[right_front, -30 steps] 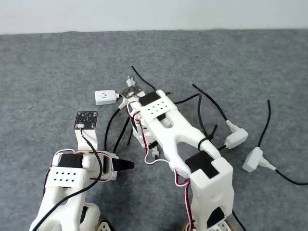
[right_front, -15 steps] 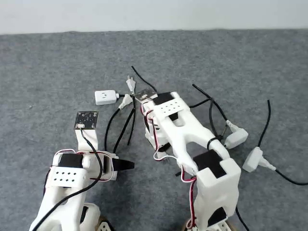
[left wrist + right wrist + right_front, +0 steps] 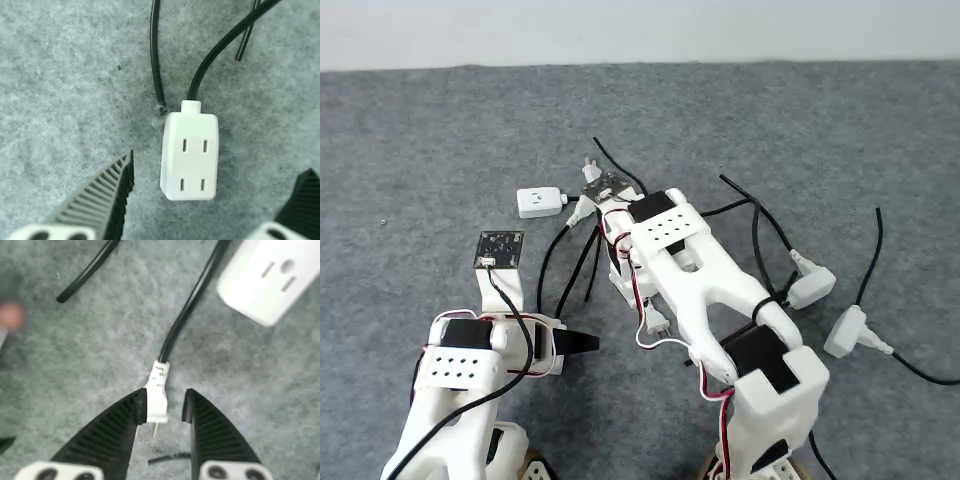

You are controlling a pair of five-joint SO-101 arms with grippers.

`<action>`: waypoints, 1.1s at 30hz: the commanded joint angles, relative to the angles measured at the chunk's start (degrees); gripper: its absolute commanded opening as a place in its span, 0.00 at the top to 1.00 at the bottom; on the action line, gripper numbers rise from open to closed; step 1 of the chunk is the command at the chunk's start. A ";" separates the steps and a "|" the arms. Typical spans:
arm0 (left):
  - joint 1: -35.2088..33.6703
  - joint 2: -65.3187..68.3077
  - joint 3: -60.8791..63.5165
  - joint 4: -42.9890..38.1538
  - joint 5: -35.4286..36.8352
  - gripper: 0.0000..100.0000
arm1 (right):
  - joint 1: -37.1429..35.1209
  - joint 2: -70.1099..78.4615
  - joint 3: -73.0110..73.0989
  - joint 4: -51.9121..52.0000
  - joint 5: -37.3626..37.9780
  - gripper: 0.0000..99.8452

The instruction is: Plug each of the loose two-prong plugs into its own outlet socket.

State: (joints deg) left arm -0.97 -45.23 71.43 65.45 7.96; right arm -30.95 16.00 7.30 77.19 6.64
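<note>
The two-prong plug (image 3: 157, 399) looks small, light and hard-shelled. Its stiff black cord (image 3: 192, 305) will likely tug and twist it, and the 2 thin prongs could bend if pushed in askew. It is best held across the flat sides of the body, with the prongs left free. It lies on the grey felt mat (image 3: 420, 130) mid-table, just in front of a white outlet block (image 3: 540, 201).

The right gripper (image 3: 165, 402) straddles the plug with its jaws apart, one finger against the body and a gap at the other. Nearer and to the left, the left gripper (image 3: 217, 170) hangs wide open over a 2-socket outlet cube (image 3: 190, 157).

Loose cords (image 3: 582, 262) cross near the plug and may snag. 2 more outlet bodies (image 3: 810, 288) lie to the right, well apart.
</note>
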 commanded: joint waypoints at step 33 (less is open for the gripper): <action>-7.12 0.70 -6.64 -1.23 -4.40 0.89 | -0.22 -8.75 -8.44 6.55 -3.60 0.99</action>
State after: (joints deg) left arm -7.21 -44.70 68.53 65.45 4.53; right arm -30.33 15.12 2.20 81.58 4.53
